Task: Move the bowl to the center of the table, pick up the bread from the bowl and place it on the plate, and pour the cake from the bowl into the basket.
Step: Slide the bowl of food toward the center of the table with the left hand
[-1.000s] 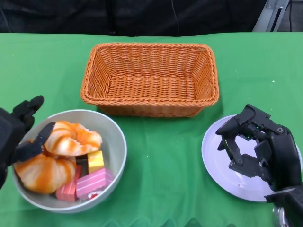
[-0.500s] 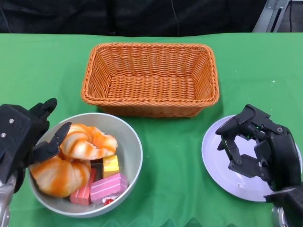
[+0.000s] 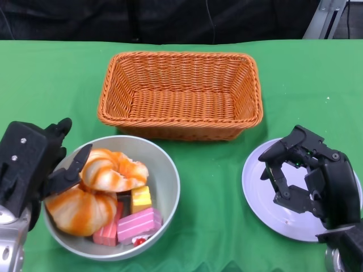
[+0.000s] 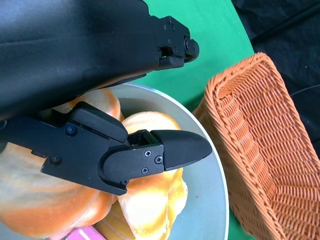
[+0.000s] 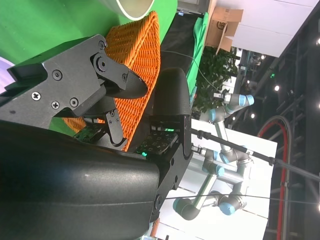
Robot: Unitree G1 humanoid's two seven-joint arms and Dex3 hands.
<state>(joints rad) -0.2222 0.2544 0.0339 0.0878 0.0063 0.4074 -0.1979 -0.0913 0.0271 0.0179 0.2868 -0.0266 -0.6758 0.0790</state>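
Note:
The grey bowl (image 3: 170, 175) stands at the lower left of the head view, holding two orange-and-white breads (image 3: 113, 170) and pink and yellow cake pieces (image 3: 139, 222). My left hand (image 3: 28, 167) straddles the bowl's left rim, with the thumb inside against the bread and the other fingers outside. The left wrist view shows that thumb (image 4: 150, 150) lying over the bread (image 4: 150, 200) inside the bowl (image 4: 210, 165). My right hand (image 3: 309, 175) hovers over the white plate (image 3: 258, 187) at the lower right, fingers bent but apart, holding nothing.
An empty orange wicker basket (image 3: 180, 93) stands at the back centre, just beyond the bowl; it also shows as the basket (image 4: 265, 145) beside the bowl and the basket (image 5: 140, 75) past my right hand. Green cloth (image 3: 210, 187) lies between bowl and plate.
My left hand has slid the bowl to the right, toward the table's middle, with the bread and cake inside. The right hand has not moved.

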